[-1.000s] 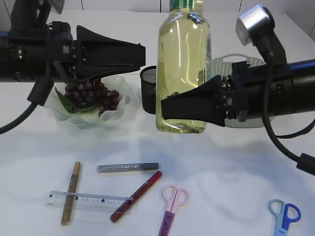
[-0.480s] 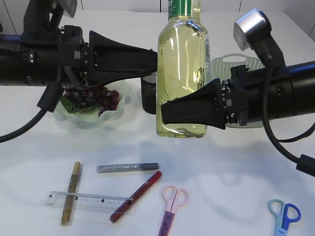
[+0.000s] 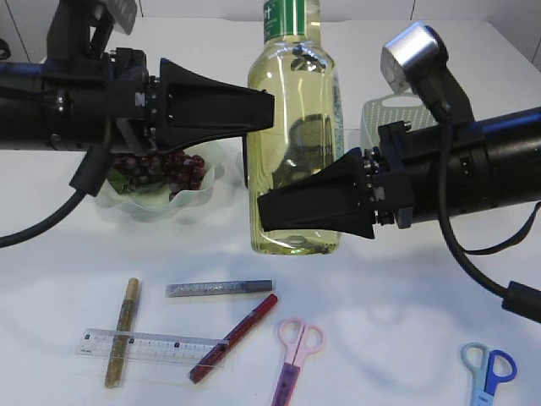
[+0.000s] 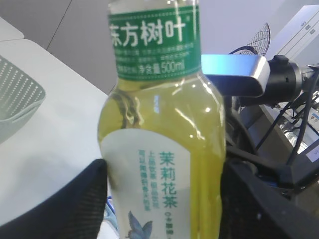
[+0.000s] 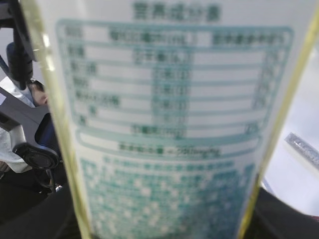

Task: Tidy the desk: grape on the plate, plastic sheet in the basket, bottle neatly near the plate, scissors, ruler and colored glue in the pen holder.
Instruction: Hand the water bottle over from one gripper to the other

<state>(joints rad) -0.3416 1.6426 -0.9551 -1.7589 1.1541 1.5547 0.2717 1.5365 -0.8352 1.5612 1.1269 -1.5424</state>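
Observation:
The bottle of yellow tea, with a green label band, hangs upright above the table. My right gripper is shut on its lower body; the bottle's label fills the right wrist view. My left gripper has just closed on the bottle's upper body. Grapes lie on the wavy clear plate. The black mesh pen holder is mostly hidden behind the bottle. The pale basket stands behind my right arm. I see no plastic sheet.
On the front of the table lie a gold glue pen, a clear ruler, a grey stick, a red glue pen, pink scissors and blue scissors.
My right gripper has carried the bottle to the left and a little down. My left gripper has moved right, and the bottle is now between its fingers.

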